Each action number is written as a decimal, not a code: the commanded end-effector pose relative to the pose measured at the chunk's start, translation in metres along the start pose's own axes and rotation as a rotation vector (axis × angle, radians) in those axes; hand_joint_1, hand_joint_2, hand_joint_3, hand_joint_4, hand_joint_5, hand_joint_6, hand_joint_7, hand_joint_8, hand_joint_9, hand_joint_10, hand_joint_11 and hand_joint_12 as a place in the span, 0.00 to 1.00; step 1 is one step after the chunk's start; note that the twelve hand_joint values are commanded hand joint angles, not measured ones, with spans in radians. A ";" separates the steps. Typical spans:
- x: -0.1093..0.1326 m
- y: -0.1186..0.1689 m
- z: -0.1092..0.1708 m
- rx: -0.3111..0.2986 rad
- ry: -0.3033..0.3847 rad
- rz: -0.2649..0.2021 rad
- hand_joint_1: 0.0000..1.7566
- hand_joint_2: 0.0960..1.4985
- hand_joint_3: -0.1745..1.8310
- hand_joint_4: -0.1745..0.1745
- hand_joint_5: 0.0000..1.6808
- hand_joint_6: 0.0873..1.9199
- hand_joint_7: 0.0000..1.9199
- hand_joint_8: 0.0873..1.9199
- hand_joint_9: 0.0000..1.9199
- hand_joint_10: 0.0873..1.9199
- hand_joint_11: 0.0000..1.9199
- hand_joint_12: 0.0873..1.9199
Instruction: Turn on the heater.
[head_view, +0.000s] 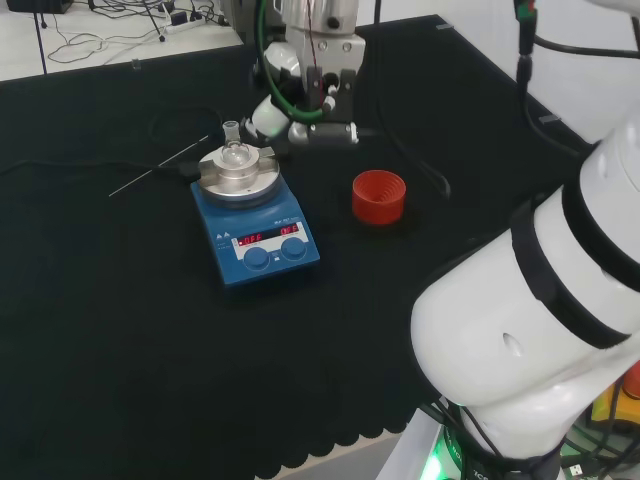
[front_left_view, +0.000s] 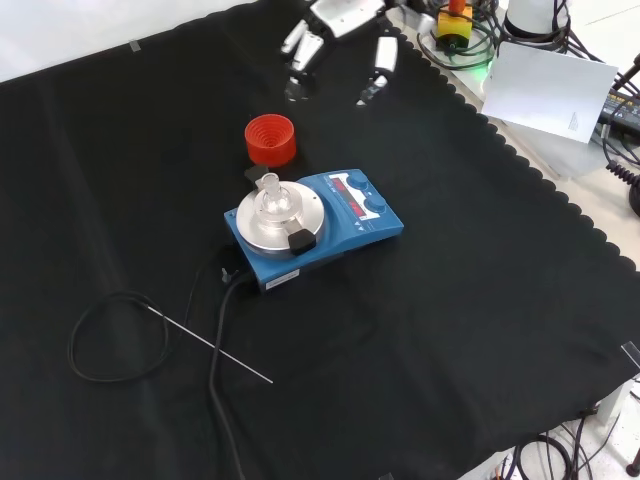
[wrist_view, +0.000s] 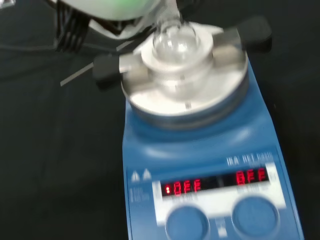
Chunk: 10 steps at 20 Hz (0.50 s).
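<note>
Robot hand (front_left_view: 335, 40) (fingers spread, holding nothing) hangs above cloth beyond blue heater (front_left_view: 318, 228)

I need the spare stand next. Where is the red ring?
In the head view the red ring stands on the cloth just right of the blue heater.

In the front view I see the hand (front_left_view: 335, 40) cut by the top edge, so its palm is hidden from me. In the wrist view the heater (wrist_view: 210, 170) is cut at the bottom edge, and the flask (wrist_view: 175, 42) looks blurred.
</note>
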<state>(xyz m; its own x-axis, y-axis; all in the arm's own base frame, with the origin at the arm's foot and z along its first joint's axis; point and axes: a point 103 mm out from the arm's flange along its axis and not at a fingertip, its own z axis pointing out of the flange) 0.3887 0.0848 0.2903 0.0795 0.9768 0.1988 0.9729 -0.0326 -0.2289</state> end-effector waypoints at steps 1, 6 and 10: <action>0.004 -0.029 0.026 0.106 -0.049 0.014 0.57 0.39 0.44 0.42 0.28 0.15 0.42 0.37 0.53 0.29 0.30 0.65; 0.006 -0.038 0.050 0.194 -0.063 0.019 0.60 0.41 0.44 0.30 0.28 0.16 0.51 0.43 0.66 0.30 0.57 0.49; 0.009 -0.041 0.067 0.262 -0.079 0.021 0.63 0.44 0.42 0.23 0.28 0.19 0.65 0.53 0.76 0.42 0.75 0.46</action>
<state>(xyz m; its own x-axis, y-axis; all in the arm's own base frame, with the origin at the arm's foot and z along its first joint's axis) 0.3487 0.0992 0.2575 0.0810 0.9863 0.1439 0.9227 -0.0196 -0.3851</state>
